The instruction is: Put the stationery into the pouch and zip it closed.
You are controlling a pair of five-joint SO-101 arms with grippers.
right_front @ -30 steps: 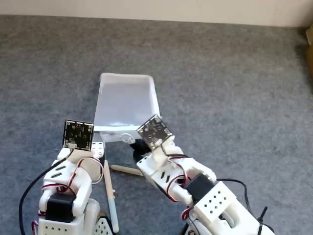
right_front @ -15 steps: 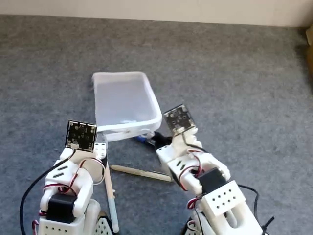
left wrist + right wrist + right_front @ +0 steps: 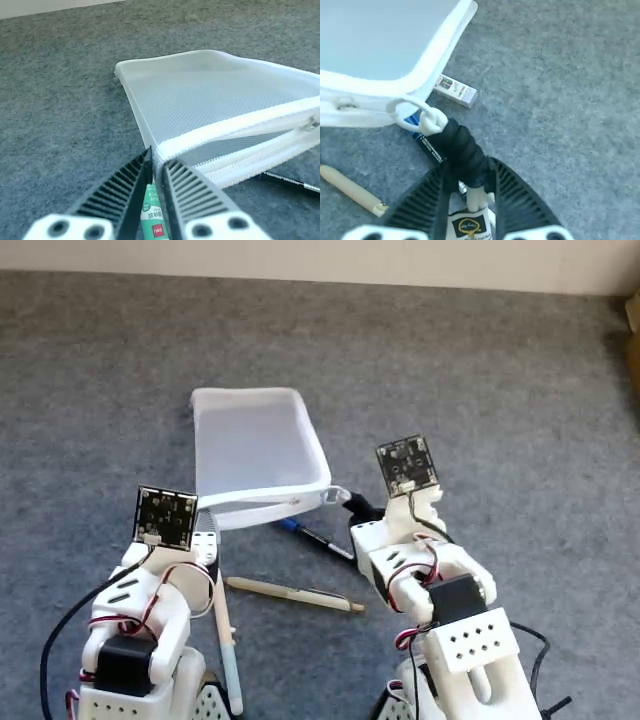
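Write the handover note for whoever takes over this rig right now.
Left gripper: at the white mesh pouch's near corner, over a green-labelled stick.
Right gripper: shut on a black ribbed cord touching the white zip ring.
On the grey carpet: beige pen, black-and-blue pen, small white block.
Done: nothing; pouch looks empty, mouth open.
To do: load stationery, zip shut.

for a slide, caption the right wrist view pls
Right gripper pinches the black zip cord of the white pouch; a blue pen and a beige pen lie on the carpet.
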